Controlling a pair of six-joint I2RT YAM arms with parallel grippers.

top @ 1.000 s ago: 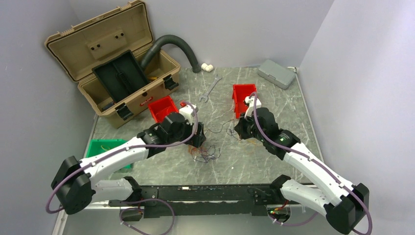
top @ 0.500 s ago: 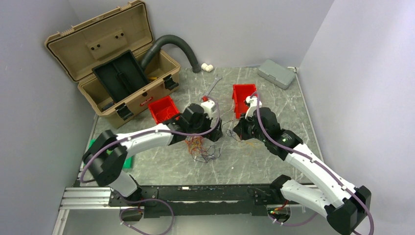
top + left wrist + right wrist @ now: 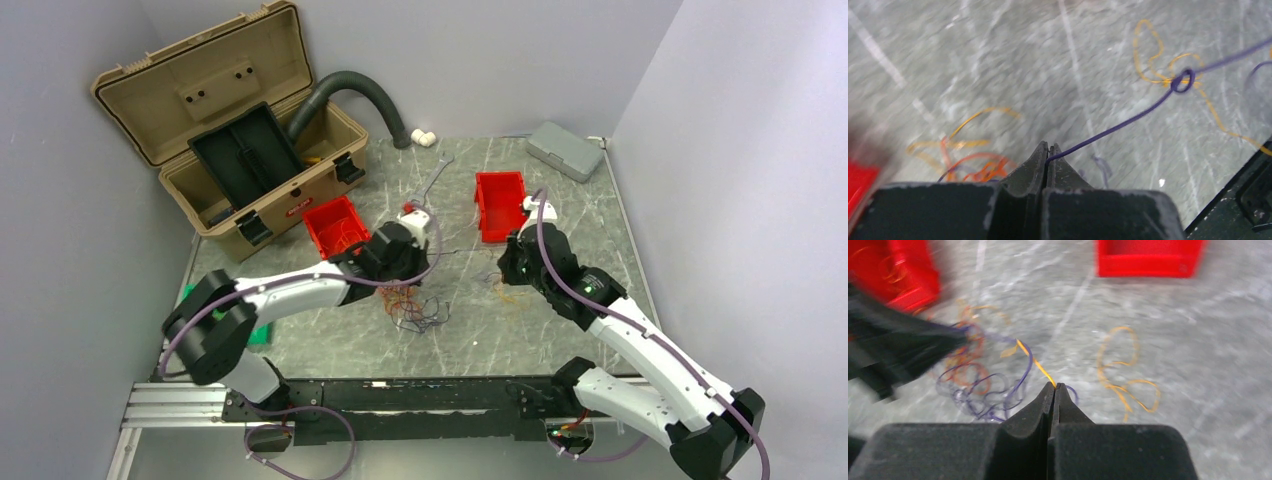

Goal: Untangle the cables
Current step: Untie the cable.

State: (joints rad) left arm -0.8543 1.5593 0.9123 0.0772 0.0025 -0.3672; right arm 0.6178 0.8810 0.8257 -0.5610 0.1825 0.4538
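Note:
The cables (image 3: 412, 306) lie as a small tangle of thin orange, yellow and purple wires on the marble tabletop, between the two arms. My left gripper (image 3: 418, 275) hangs just above the tangle's far edge. In the left wrist view the left gripper (image 3: 1048, 149) is shut on a purple wire (image 3: 1128, 120), which runs up right to a small loop (image 3: 1182, 80) around a yellow strand. My right gripper (image 3: 505, 276) is right of the tangle. In its wrist view the right gripper (image 3: 1054, 386) is shut on a yellow wire (image 3: 1033, 360) leading back to the tangle (image 3: 978, 385).
An open tan toolbox (image 3: 230, 130) with a grey hose (image 3: 360, 95) stands at the back left. Two red bins (image 3: 335, 225) (image 3: 500, 205) sit beyond the tangle, with a wrench (image 3: 430, 180) between them. A grey case (image 3: 565, 150) lies at the back right.
The left arm swung right over the tangle and its jaws closed on the purple wire. The right gripper, still shut, drew back to the right with the yellow wire.

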